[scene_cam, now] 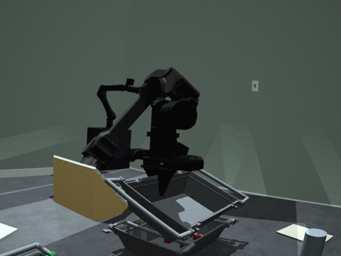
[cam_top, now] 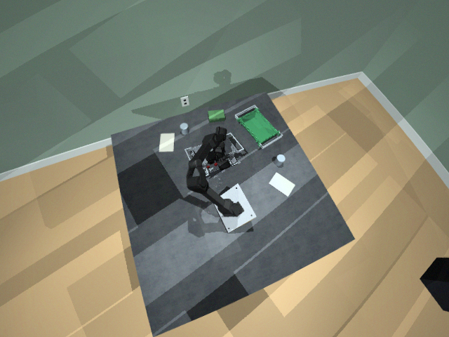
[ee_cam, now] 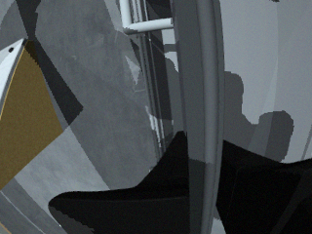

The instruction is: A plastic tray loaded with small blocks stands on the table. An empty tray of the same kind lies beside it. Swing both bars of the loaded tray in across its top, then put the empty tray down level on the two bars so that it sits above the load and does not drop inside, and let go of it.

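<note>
red blocks (cam_top: pixel 215 164) (scene_cam: pixel 196 236) show from top and outside — wrist view, none.

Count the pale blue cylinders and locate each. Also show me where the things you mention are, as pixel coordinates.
2. In the top view, the left cylinder (cam_top: pixel 184 128) (scene_cam: pixel 314 244) stands by a cream card (cam_top: pixel 166 142) (scene_cam: pixel 292 230), the right cylinder (cam_top: pixel 280 160) between the green tray (cam_top: pixel 259 125) (scene_cam: pixel 45 255) and a white card (cam_top: pixel 282 184) (scene_cam: pixel 6 230).
</note>
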